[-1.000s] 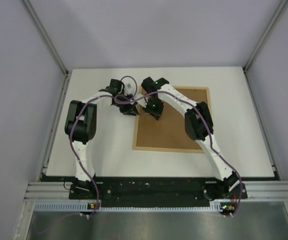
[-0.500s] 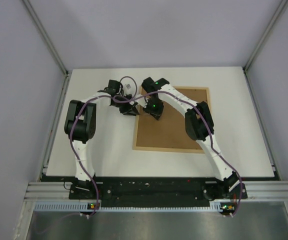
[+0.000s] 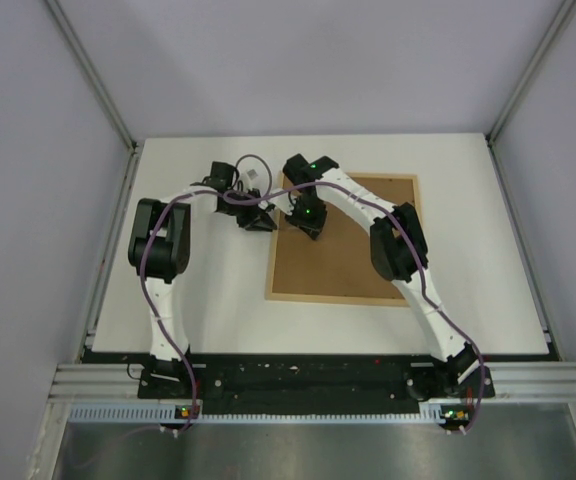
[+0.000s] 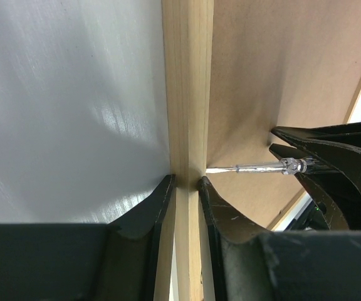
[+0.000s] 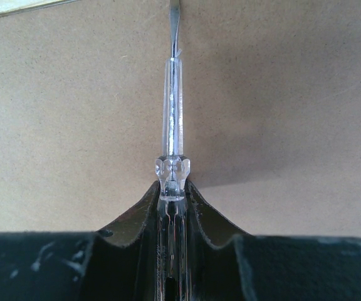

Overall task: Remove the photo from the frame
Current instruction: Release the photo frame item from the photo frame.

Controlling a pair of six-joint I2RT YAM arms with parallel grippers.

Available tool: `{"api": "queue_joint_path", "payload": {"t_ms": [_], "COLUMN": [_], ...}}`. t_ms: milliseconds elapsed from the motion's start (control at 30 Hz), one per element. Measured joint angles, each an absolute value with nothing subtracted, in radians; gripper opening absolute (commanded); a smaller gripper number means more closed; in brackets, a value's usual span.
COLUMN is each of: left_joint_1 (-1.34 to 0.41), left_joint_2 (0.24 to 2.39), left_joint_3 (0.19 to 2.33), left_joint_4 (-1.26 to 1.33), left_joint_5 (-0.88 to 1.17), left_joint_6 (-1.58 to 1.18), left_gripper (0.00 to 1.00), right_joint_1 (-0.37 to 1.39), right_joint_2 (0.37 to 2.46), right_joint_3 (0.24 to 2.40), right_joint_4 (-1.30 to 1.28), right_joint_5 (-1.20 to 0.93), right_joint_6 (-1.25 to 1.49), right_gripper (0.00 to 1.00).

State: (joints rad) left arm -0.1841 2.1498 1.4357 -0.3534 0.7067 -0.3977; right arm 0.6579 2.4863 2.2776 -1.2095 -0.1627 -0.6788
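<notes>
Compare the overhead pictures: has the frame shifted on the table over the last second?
No. The frame lies back-up where it was, its corners in the same places against the white table.

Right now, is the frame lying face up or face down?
Face down. The frame lies flat on the table, its brown back up inside the wood rim; its front is hidden.

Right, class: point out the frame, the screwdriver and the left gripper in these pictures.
frame [image 4: 187,94]: left wrist view, on its wooden rail.
screwdriver [image 5: 173,106]: right wrist view, on its clear shaft.
left gripper [image 4: 185,182]: left wrist view, midway between its fingertips.
</notes>
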Motion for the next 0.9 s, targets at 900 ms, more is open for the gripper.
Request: {"api": "queue_joint_path", "payload": {"t_ms": [900], "left_joint_1": [-0.178], "left_joint_2": [2.154], "left_joint_3": [1.431], "left_joint_4": [-0.344], "left_joint_5": [0.727], "left_joint_6": [-0.409], "left_gripper": [0.21], "right_joint_1": [0.672], "right_joint_2": [2.487], "right_joint_3": [2.278], "right_joint_4": [-1.205], "right_joint_5": [-0.135], "right_joint_6": [-0.689], "right_gripper": [0.0]}}
